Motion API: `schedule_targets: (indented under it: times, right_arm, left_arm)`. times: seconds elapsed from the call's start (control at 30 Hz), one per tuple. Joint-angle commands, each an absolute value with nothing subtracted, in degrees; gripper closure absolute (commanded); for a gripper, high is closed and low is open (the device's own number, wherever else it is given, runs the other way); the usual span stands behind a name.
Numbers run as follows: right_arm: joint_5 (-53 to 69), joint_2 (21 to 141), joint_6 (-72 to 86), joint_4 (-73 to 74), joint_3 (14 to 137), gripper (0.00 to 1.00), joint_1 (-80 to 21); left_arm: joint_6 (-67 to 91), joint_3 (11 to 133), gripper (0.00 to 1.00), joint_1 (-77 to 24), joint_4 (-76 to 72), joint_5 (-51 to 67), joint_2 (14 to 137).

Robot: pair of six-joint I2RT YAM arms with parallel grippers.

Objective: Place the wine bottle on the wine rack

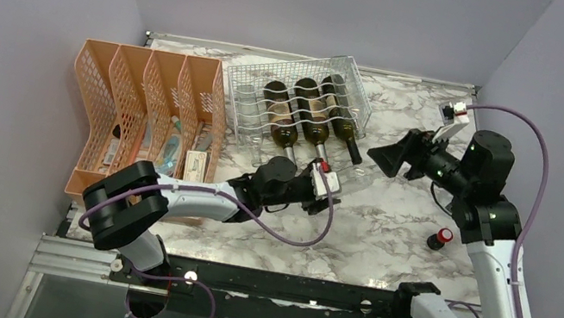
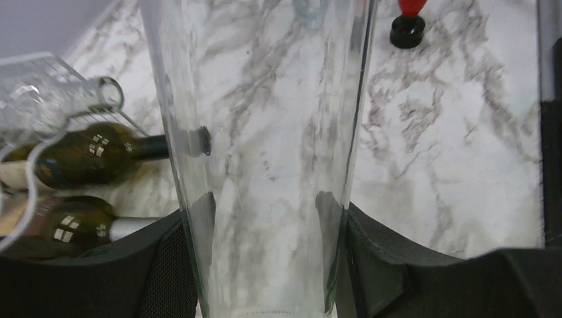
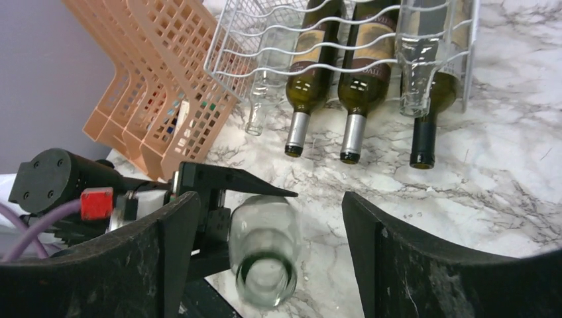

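A clear, empty wine bottle (image 3: 265,252) sits pinched in the left hand (image 1: 325,180), right hand (image 1: 383,154) spread; overhead, it barely shows.

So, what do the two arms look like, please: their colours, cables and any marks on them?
The left arm and the right arm look alike: white shells on the long links and rounded black joints. A purple cable runs loosely along each arm. The jaws are broad, matte black plates. Near the left wrist sits a small red block.
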State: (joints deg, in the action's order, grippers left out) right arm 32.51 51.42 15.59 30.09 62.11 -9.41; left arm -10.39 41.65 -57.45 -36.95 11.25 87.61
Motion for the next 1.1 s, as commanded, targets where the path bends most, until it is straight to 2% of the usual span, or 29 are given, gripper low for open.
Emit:
schedule_targets:
  times: [0.0,0.17,0.4,0.6,1.07]
  right_arm:
    - [29.4,51.7,13.0,31.5,65.2,0.19,-9.2]
    - [41.2,55.3,7.0,35.0,66.9,0.19,-9.2]
    - [42.0,54.4,5.7,35.0,63.9,0.19,-9.5]
    - [39.7,53.9,5.4,35.4,61.2,0.19,-10.3]
    - [39.6,54.7,4.9,35.5,58.3,0.19,-12.2]
  left_arm:
    - [-34.4,40.8,1.0,-57.4,-40.3,11.6,83.1]
    - [-57.8,41.0,1.0,-57.4,-39.8,13.2,82.9]
    - [-75.4,48.6,1.0,-57.0,-32.4,9.6,85.3]
    - [-81.5,53.0,1.0,-55.2,-26.7,10.6,86.4]
    - [-84.2,62.3,1.0,-52.1,-12.3,16.9,87.6]
